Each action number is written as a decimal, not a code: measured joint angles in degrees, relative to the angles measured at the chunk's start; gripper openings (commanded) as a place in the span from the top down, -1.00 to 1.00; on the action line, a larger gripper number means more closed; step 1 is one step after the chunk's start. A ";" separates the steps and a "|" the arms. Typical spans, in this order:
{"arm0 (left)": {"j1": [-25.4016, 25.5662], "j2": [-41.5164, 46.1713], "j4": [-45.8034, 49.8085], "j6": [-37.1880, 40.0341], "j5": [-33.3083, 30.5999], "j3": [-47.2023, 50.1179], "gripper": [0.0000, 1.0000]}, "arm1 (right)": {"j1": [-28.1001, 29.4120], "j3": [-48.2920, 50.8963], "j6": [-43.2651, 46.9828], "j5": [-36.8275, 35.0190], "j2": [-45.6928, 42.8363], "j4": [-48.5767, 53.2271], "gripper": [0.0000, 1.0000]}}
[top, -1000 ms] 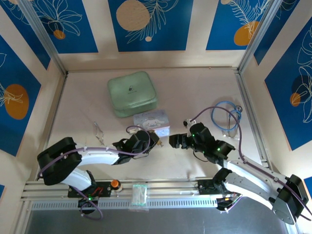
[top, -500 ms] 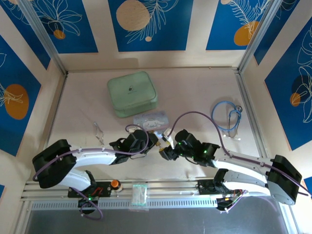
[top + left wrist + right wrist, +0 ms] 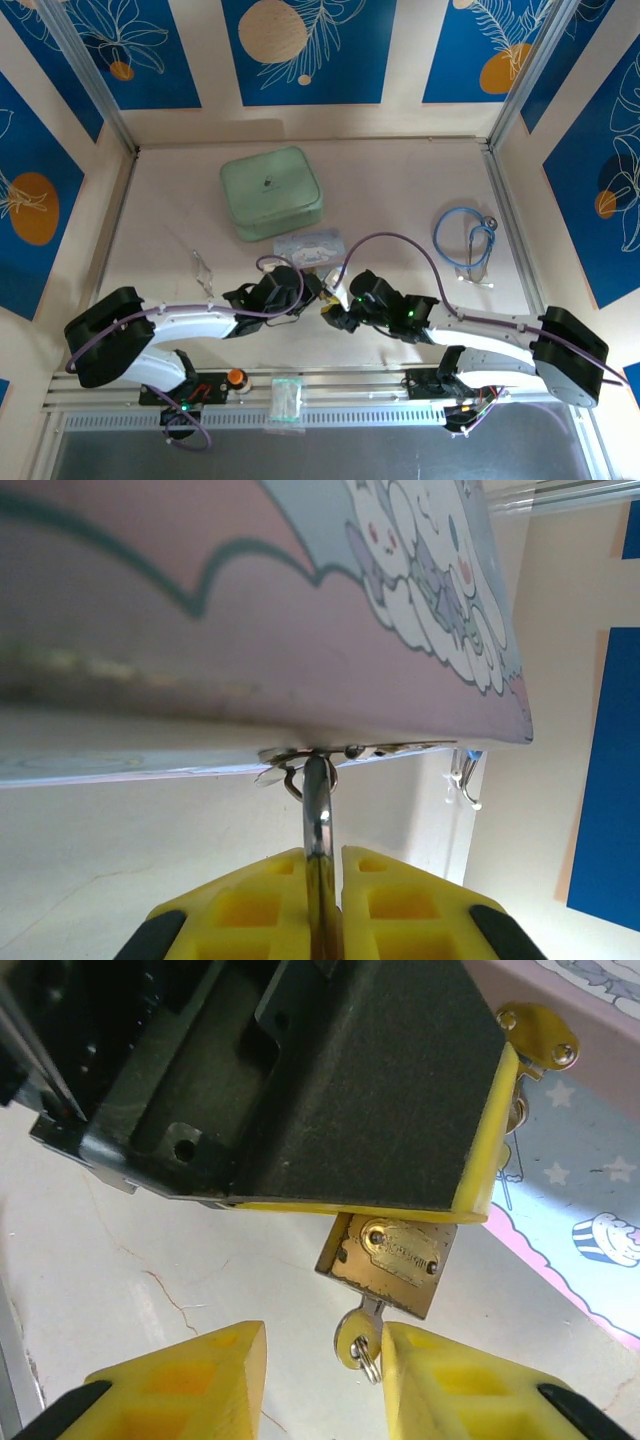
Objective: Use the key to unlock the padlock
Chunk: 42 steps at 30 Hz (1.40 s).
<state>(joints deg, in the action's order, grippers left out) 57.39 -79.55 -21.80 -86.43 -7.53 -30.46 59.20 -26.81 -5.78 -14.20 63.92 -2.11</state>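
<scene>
— While the padlock is hanging by its shackle at the edge of the tin, clamped in the left gripper, how is it handling?
— Light, stiff, slippery brass, I'm judging. The key is sitting in its keyhole, tiny and thin.
— Where is the grip going?
— On the key's flat head. The right gripper is straddling it, narrowly parted, over the worktop.

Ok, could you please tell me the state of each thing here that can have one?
padlock: hooked to the tin, key inserted
key: in the padlock, not gripped
left claw: shut on the padlock
right claw: open, either side of the key
green case: closed
</scene>
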 measured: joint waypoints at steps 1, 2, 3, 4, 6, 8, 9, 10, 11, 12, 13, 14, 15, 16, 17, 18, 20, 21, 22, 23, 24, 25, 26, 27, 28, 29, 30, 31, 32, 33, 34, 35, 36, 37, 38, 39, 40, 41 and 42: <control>0.00 0.00 0.00 0.00 0.07 0.02 1.00 | 0.13 0.00 0.07 -0.37 0.13 -0.11 0.40; 0.00 0.00 0.02 0.00 0.07 0.04 1.00 | 0.28 0.00 0.17 -0.85 0.31 -0.26 0.45; 0.00 0.00 0.02 0.00 0.07 0.04 1.00 | 0.39 0.00 0.24 -1.29 0.59 -0.52 0.51; 0.00 0.00 0.02 0.00 0.07 0.09 1.00 | 0.46 -0.02 0.39 -1.66 0.90 -0.79 0.51; 0.00 0.00 0.07 0.00 0.07 0.15 1.00 | 0.48 -0.04 0.42 -2.60 1.97 -1.31 0.57; 0.00 0.07 0.04 -0.02 0.09 0.20 1.00 | 0.59 -0.11 0.42 -3.72 3.15 -1.40 0.66; 0.00 0.17 0.04 -0.02 0.07 0.20 1.00 | 0.68 -0.11 0.31 -4.13 3.72 -1.38 0.72; 0.00 0.28 0.07 -0.02 0.02 0.20 1.00 | 0.81 -0.11 0.33 -4.59 4.13 -1.57 0.73; -0.02 0.35 0.07 -0.02 0.04 0.24 1.00 | 0.85 -0.13 0.22 -5.07 4.22 -1.77 0.73; -0.07 0.37 0.04 -0.02 0.04 0.26 1.00 | 0.85 -0.13 0.24 -5.14 4.17 -1.81 0.74; -0.09 0.42 0.02 -0.02 0.04 0.26 1.00 | 0.81 -0.13 0.22 -5.14 4.17 -1.95 0.73; -0.15 0.44 0.02 -0.02 0.07 0.26 1.00 | 0.81 -0.13 0.20 -5.09 4.17 -2.12 0.73; -0.17 0.44 0.00 -0.02 0.07 0.26 1.00 | 0.79 -0.13 0.20 -5.05 4.17 -2.27 0.74; -0.17 0.48 0.00 -0.02 0.07 0.26 1.00 | 0.76 -0.13 0.20 -4.87 4.17 -2.38 0.73; -0.17 0.52 0.02 0.00 0.07 0.26 1.00 | 0.74 -0.13 0.17 -4.68 4.17 -2.47 0.72; -0.17 0.57 0.02 0.00 0.09 0.28 1.00 | 0.72 -0.13 0.00 -4.61 4.20 -2.62 0.70; -0.17 0.63 0.02 -0.02 0.48 0.42 1.00 | 0.68 -0.20 -0.39 -4.24 4.57 -3.17 0.67; -0.17 0.63 0.02 -0.02 0.55 0.46 1.00 | 0.68 -0.46 -0.48 -4.24 4.96 -3.23 0.67; -0.17 0.63 0.02 -0.02 0.52 0.59 1.00 | 0.70 -0.85 -0.66 -4.28 5.60 -3.19 0.68; -0.24 0.63 0.02 -0.02 0.48 0.76 1.00 | 0.68 -1.40 -0.85 -4.37 6.40 -2.99 0.68; -0.33 0.63 0.07 0.00 0.44 0.85 1.00 | 0.70 -1.88 -1.09 -4.48 7.08 -2.82 0.68; -0.48 0.63 0.22 0.00 0.42 0.92 1.00 | 0.70 -2.47 -1.27 -4.66 7.82 -2.45 0.70; -0.61 0.63 0.28 0.00 0.37 0.98 1.00 | 0.70 -2.99 -1.40 -4.74 8.37 -2.16 0.72; -0.66 0.63 0.26 -0.02 0.20 1.05 1.00 | 0.70 -3.34 -1.57 -4.87 8.70 -1.90 0.81; -0.70 0.63 0.24 -0.02 0.07 1.11 1.00 | 0.70 -3.54 -1.70 -4.85 8.79 -1.70 0.88; -0.70 0.63 0.00 0.00 0.04 1.18 1.00 | 0.70 -3.58 -1.84 -4.52 8.79 -1.64 0.90; -0.70 0.63 0.00 0.00 0.04 1.22 1.00 | 0.68 -3.58 -1.90 -4.13 8.79 -1.64 0.90; -0.72 0.63 0.00 0.00 0.07 1.31 1.00 | 0.44 -3.58 -2.12 -3.34 8.79 -1.66 0.90; -0.72 0.63 0.00 0.00 0.11 1.38 1.00 | -0.09 -3.56 -2.32 -1.84 8.79 -1.66 0.90; -0.70 0.61 0.02 0.02 0.26 1.42 1.00 | -0.79 -3.56 -2.67 -0.26 8.79 -1.62 0.90; -0.72 0.57 0.00 0.15 0.39 1.46 1.00 | -1.95 -3.56 -3.30 2.27 8.79 -1.62 0.90; -0.72 0.50 -0.04 0.61 0.55 1.46 1.00 | -3.08 -3.56 -4.02 4.85 8.79 -1.62 0.90; -0.72 0.39 -0.09 1.09 0.72 1.46 1.00 | -4.00 -3.56 -4.83 6.99 8.85 -1.57 0.90; -0.72 0.28 -0.11 1.53 1.05 1.46 1.00 | -4.90 -3.52 -5.77 9.25 9.09 -1.60 0.90; -0.74 0.15 0.00 1.95 1.42 1.49 1.00 | -5.77 -3.41 -6.88 11.65 9.51 -1.77 0.91; -0.74 -0.07 0.02 2.29 1.75 1.53 1.00 | -6.47 -3.17 -8.00 13.62 9.90 -2.23 0.91; -0.74 -0.28 -0.02 2.64 2.14 1.68 1.00 | -7.37 -2.58 -9.44 15.82 10.29 -3.23 0.90; -0.74 -0.46 -0.17 2.84 2.62 1.95 1.00 | -8.09 -1.92 -10.64 17.79 10.62 -4.24 0.91; -0.74 -0.55 -0.26 2.89 3.10 2.21 1.00 | -8.72 -1.14 -11.89 19.67 10.86 -5.44 0.91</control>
<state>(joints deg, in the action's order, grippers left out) 56.64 -80.09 -22.06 -83.55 -4.43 -28.25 50.48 -27.94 -17.67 5.48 74.78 -7.55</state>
